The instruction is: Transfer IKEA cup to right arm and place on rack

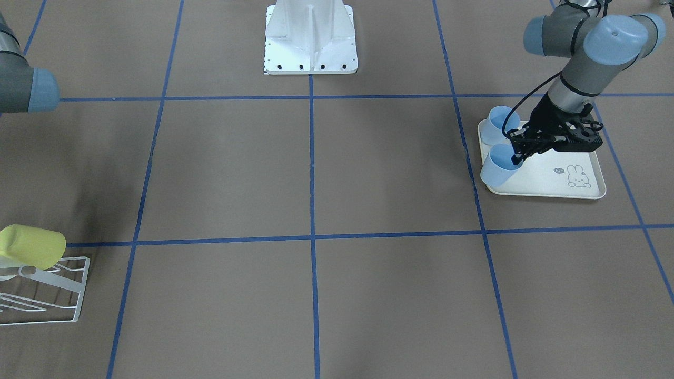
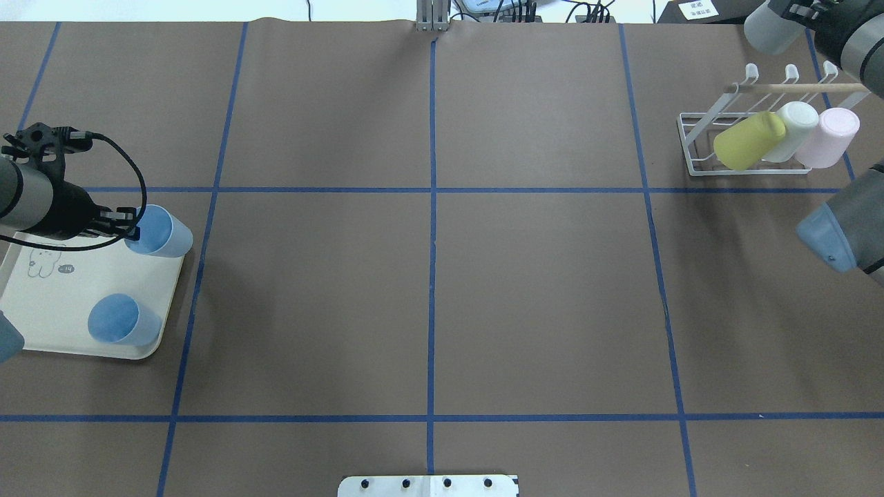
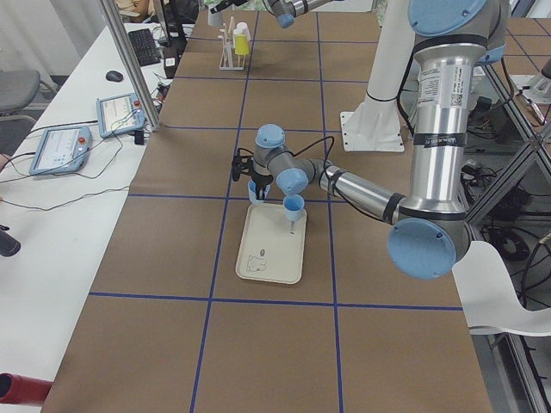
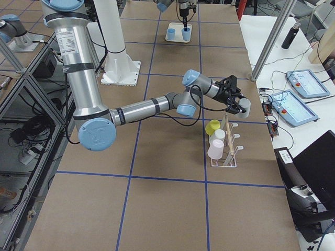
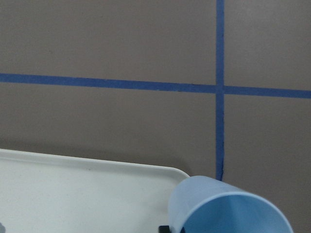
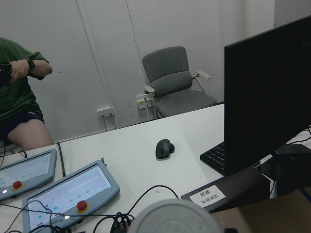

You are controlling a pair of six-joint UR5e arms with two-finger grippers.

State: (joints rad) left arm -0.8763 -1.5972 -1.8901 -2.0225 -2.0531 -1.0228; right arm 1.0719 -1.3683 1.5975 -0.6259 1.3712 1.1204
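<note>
Rim of light-blue plastic cup (image 2: 169,235) just above cream rabbit-print tray (image 2: 41,324) meets left tool (image 2: 131,224); we cannot tell its grip. Right tool (image 4: 236,102) clenched on pale grey plastic cup (image 2: 768,29), near top of white wire rack (image 2: 697,148).

six cups (image 2: 160,232), two blue; one tray (image 2: 62,310), one rack (image 2: 794,88)

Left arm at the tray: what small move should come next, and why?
Probably a short straight lift. The left pincer looks pinched on the rim wall of the blue cup, one finger inside, while the cup appears lifted just off the tray. Raising it clears the tray's lip before any sideways travel.
</note>
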